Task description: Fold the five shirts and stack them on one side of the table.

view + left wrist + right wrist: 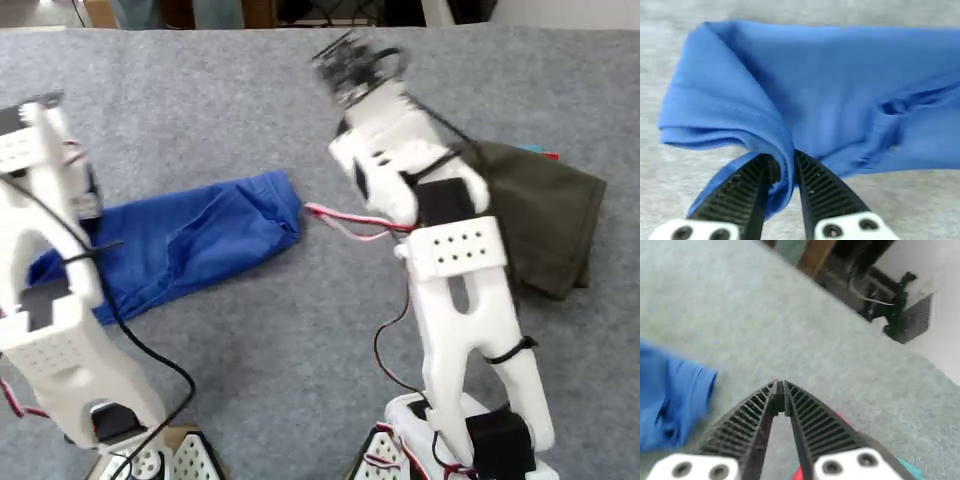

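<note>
A blue shirt point(190, 240) lies loosely folded in a long strip on the grey table point(300, 350), left of centre. My left gripper point(781, 172) is shut on a folded edge of the blue shirt point(830, 100) at its left end. A dark olive shirt point(540, 215) lies folded at the right, with red and teal cloth point(545, 153) peeking out from under its far edge. My right gripper point(355, 65) hangs above the table's far middle, between the two piles; its fingers point(765, 415) are shut with nothing between them, and the blue shirt point(670, 405) lies off to one side.
The right arm's white body point(450, 250) covers part of the olive shirt. A red cable point(345, 222) loops out from it near the blue shirt's right end. Bare grey cloth runs along the far side of the table point(200, 100) and the near middle.
</note>
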